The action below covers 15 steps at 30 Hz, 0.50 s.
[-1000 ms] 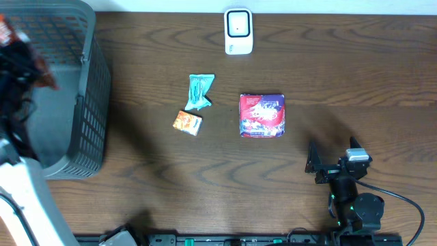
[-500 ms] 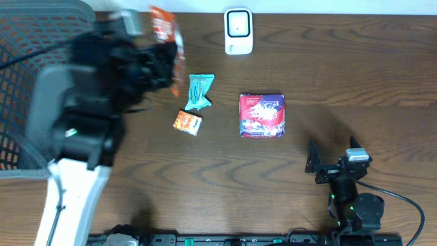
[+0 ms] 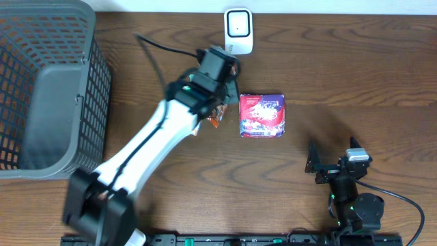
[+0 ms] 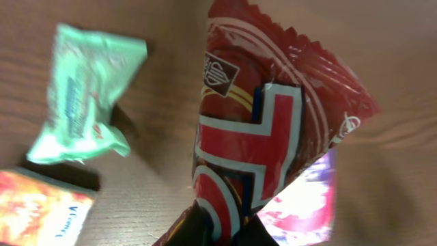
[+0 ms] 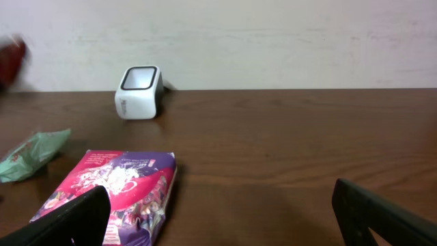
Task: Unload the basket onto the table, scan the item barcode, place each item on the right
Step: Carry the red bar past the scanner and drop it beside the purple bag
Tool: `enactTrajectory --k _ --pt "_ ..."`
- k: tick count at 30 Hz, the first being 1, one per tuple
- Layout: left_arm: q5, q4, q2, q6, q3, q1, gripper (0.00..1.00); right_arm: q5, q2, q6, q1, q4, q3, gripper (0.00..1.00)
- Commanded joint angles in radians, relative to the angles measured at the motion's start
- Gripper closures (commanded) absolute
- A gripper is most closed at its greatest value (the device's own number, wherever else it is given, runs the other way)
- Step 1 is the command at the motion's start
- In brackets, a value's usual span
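My left gripper [image 4: 229,236] is shut on a red snack packet [image 4: 273,130] with white and blue stripes, which fills the left wrist view. In the overhead view the left gripper [image 3: 217,109] hangs over the table's middle, just below the white barcode scanner [image 3: 238,31], and an edge of the packet [image 3: 214,120] shows under it. The scanner [image 5: 140,83] stands at the far table edge by the wall. My right gripper [image 3: 332,158] rests open at the front right, with nothing between its fingers [image 5: 68,219].
A purple-red bag [image 3: 262,115] lies right of the left gripper. Below the held packet lie a green packet [image 4: 85,96] and an orange packet [image 4: 41,212]. A grey mesh basket [image 3: 95,102] stands at the left edge.
The left arm swung right from the basket with the red packet and now hangs over the table's middle near the scanner. The right arm has not moved.
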Motion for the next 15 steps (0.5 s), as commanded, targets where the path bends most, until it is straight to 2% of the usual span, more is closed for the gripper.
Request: enactTrajectory --k 1,4,8,10,15 --pt "-0.033 -0.003 0.062 -0.036 0.006 -0.017 0.83 0.005 -0.004 0.014 -0.006 -0.005 -0.001 0.01" --pt "-0.033 -0.006 0.097 -0.035 0.006 -0.019 0.46 0.005 -0.004 0.013 -0.006 -0.005 -0.001 0.01" --pt "-0.034 -0.001 0.083 -0.008 0.008 -0.01 0.14 0.005 -0.004 0.013 -0.006 -0.005 -0.001 0.01" --pt "-0.034 0.001 0.055 0.012 0.012 0.005 0.09 0.005 -0.004 0.013 -0.006 -0.005 -0.001 0.01" --pt "-0.034 -0.01 -0.063 0.07 0.013 0.068 0.09 0.005 -0.004 0.014 -0.006 -0.005 -0.001 0.01"
